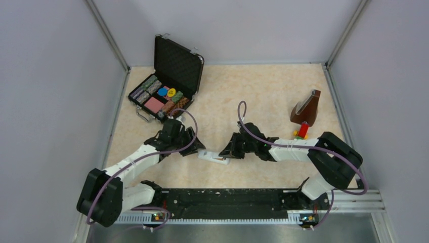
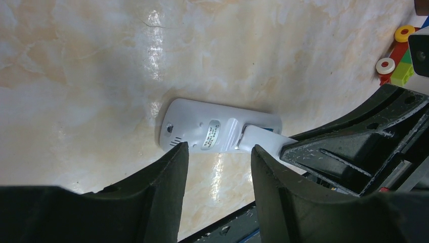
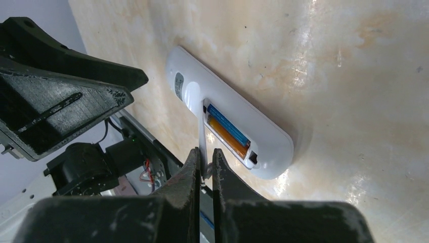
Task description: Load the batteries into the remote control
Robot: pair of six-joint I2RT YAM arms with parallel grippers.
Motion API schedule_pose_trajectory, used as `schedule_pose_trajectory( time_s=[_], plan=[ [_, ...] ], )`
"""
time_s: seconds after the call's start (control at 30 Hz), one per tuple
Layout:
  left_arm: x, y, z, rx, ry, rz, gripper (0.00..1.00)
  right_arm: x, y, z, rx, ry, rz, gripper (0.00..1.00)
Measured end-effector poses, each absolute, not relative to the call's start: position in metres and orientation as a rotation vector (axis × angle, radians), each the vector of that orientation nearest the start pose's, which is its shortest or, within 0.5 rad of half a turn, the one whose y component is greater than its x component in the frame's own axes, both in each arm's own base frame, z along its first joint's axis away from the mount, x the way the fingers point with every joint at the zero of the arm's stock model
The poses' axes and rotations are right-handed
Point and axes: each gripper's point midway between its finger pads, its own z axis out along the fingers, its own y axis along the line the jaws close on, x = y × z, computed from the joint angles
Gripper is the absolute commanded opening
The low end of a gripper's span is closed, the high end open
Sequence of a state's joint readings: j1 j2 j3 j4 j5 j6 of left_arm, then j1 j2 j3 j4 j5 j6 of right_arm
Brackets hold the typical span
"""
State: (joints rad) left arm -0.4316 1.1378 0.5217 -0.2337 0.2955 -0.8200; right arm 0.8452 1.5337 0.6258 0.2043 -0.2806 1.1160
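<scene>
The white remote control lies back-up on the table between my two grippers; it also shows in the left wrist view and the right wrist view. Its slot is open and holds the blue battery and the orange battery side by side. My right gripper is shut on the thin white cover piece, held on edge at the slot's end. The cover also shows in the left wrist view. My left gripper is open and empty, just above the remote's rounded end.
An open black case of poker chips stands at the back left. A brown wedge-shaped object and a multicoloured toy block train sit at the right. A black rail runs along the near edge.
</scene>
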Motion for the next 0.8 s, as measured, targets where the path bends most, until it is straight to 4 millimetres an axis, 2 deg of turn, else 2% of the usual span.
schedule_pose_trajectory(
  time_s=[0.37,0.6,0.8],
  plan=[
    [0.214,-0.192,0.060,-0.325,2.588,-0.905,0.50,0.186,0.336,0.053,0.231,2.614,1.218,0.00],
    [0.215,-0.202,0.061,-0.292,2.574,-0.981,0.48,0.182,0.336,0.050,0.272,2.643,1.209,0.00],
    [0.209,-0.212,0.056,-0.288,2.577,-1.088,0.45,0.180,0.336,0.049,0.316,2.655,1.199,0.07]
  ],
)
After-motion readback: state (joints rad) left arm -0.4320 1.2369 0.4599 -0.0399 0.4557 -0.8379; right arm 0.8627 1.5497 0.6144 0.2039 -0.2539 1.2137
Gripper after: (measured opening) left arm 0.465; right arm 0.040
